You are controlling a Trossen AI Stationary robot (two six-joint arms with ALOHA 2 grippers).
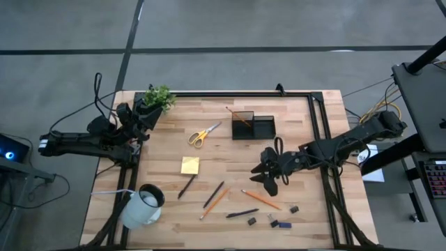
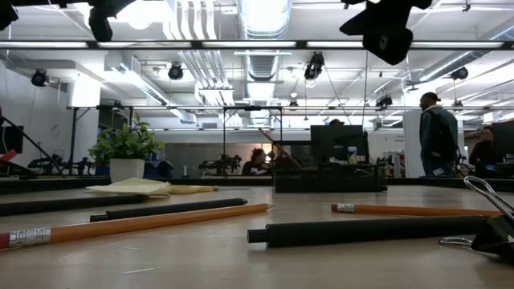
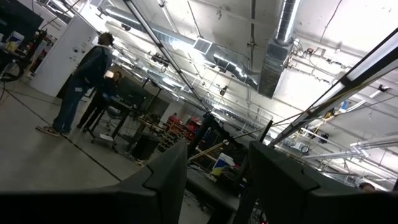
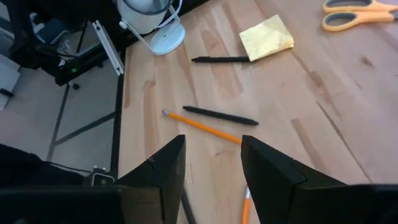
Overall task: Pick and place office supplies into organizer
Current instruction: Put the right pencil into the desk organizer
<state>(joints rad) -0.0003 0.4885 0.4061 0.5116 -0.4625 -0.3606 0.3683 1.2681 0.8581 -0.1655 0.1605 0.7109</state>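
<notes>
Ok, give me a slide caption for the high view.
Right gripper open above scattered pencils and pens; organizer holds one pencil; left gripper parked by the plant.

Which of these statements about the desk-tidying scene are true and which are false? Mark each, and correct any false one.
1. The organizer already holds one orange pencil. True.
2. The yellow-handled scissors lie inside the organizer. False: they lie on the table, beside the organizer.
3. The right tool hangs open above the table with nothing between its fingers. True.
4. The sticky-note pad sits on top of the white mug. False: the pad lies flat on the table, apart from the mug.
5. The left tool grips a pen. False: it waits open and empty at the table's edge near the green plant.
</notes>
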